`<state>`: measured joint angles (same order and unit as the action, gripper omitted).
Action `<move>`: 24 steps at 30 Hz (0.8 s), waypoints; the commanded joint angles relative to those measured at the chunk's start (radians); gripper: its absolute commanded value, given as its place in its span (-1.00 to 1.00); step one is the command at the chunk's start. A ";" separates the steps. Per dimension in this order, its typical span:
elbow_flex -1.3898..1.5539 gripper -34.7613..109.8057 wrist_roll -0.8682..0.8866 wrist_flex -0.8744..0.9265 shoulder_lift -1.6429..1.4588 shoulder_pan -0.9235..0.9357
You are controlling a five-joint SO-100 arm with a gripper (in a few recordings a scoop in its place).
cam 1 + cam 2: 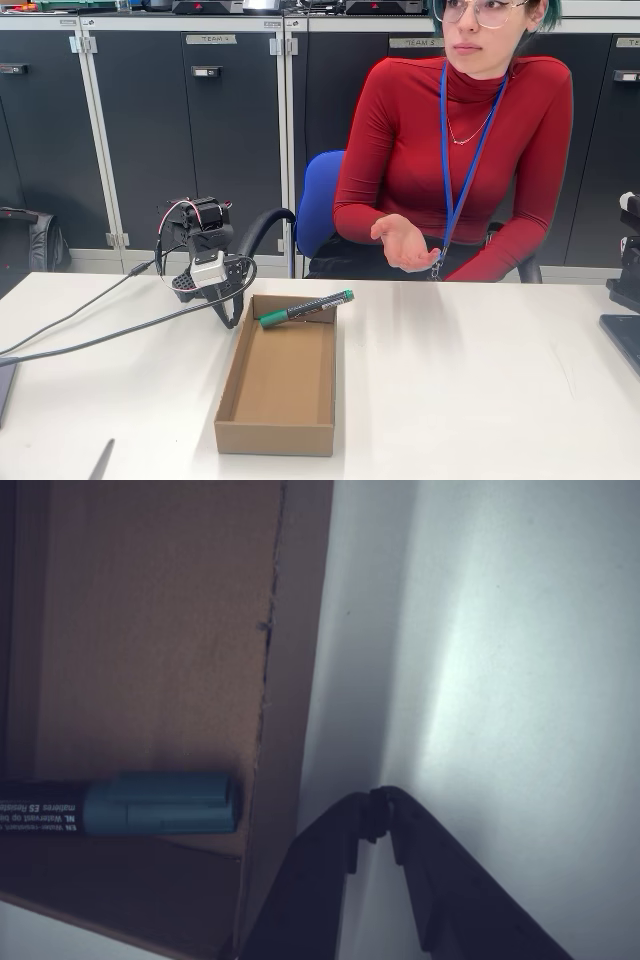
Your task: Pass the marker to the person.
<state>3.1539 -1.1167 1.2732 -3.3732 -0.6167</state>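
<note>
The marker (305, 308), black with a green cap and green end, lies slantwise across the far end of an open cardboard box (226, 395). My gripper (230, 320) hangs just left of the box's far left corner, shut and holding nothing. In the wrist view its dark fingertips (380, 798) meet over the white table, right beside the box wall (285, 680). The marker's green cap (160, 802) lies inside that wall. The person (460, 140) sits behind the table in a red top, one hand (405, 243) held out palm up above the far edge.
Black cables (90, 335) run from the arm across the left of the white table (480, 390). Dark equipment (625, 300) stands at the right edge. A blue chair (318, 200) and grey cabinets (190, 130) are behind.
</note>
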 commanded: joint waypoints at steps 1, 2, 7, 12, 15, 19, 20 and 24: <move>0.018 -0.59 0.002 0.000 -0.017 -0.002; 0.018 -0.59 0.002 0.000 -0.017 -0.002; 0.018 -0.59 0.002 0.000 -0.017 -0.002; 0.018 -0.59 0.008 0.000 -0.018 -0.002; 0.012 -0.59 0.037 -0.034 -0.017 -0.002; -0.092 -0.59 0.098 -0.110 -0.014 0.003; -0.132 -0.59 0.115 -0.130 -0.014 0.003; -0.265 -0.59 0.164 -0.268 -0.003 0.021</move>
<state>3.0097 -0.9756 1.1014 -3.3732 -0.6013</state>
